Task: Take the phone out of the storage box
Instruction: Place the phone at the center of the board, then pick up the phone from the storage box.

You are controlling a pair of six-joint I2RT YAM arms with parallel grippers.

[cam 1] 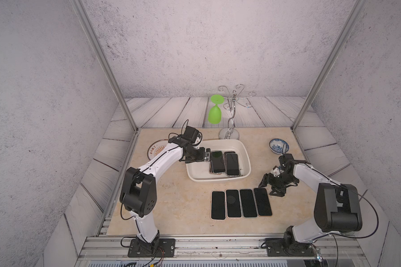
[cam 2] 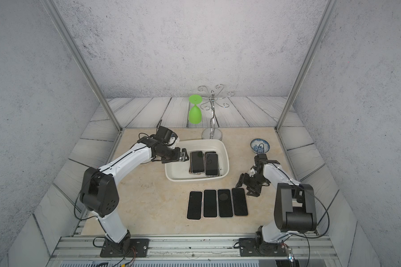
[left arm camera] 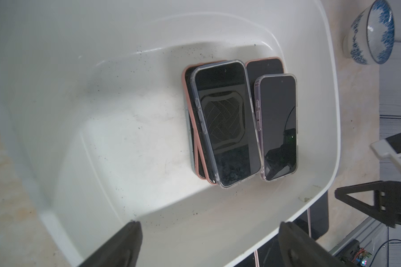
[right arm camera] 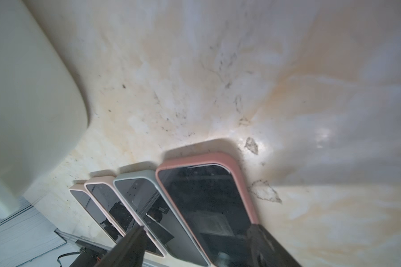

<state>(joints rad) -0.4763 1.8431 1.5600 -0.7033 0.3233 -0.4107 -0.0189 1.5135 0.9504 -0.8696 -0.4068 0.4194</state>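
In both top views the storage box sits far-centre on the counter holding stacked phones, the left end effector spread wide at its left rim, the right end effector parted just right of a near row of four phones; left wrist: two stacks lie flat inside; right wrist: fingers stand apart above the pink-cased phone.
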